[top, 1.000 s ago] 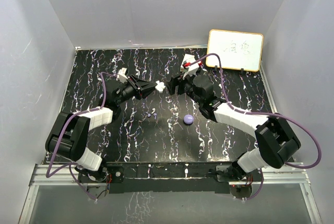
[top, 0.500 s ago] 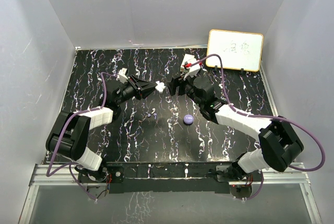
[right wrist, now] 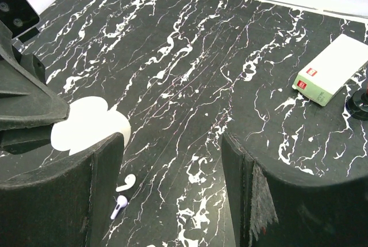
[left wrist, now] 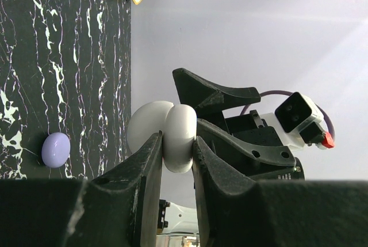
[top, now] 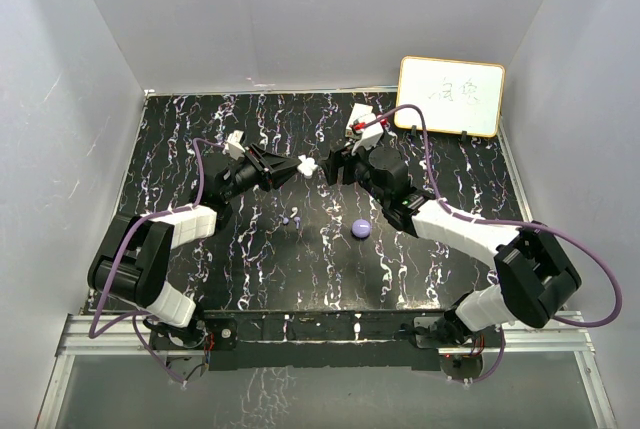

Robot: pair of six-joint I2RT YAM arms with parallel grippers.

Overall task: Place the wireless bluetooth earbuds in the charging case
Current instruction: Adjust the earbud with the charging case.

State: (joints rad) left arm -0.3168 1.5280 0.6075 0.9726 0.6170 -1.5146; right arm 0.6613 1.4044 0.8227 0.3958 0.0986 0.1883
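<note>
My left gripper point(left wrist: 178, 143) is shut on a white round charging case point(left wrist: 167, 135), held above the table at mid-back point(top: 308, 163). Its lid stands open, so it shows as two lobes. My right gripper point(right wrist: 171, 149) is open and faces it closely, with the case point(right wrist: 86, 123) showing just outside its left finger point(right wrist: 106, 166). Nothing lies between its fingers. On the table below lie three earbuds, one white point(right wrist: 126, 182) and two purple point(right wrist: 119, 205), also seen from above: white earbud point(top: 297, 213), two purple earbuds point(top: 285, 220). A closed purple case point(top: 361, 229) rests to their right.
A whiteboard point(top: 450, 96) stands on feet at the back right corner. A small white and green box point(right wrist: 330, 68) lies on the black marbled table point(top: 200, 129) near it. White walls enclose the table on three sides.
My right gripper has edged slightly right, away from the held white case. The left gripper and the earbuds have stayed where they were.
</note>
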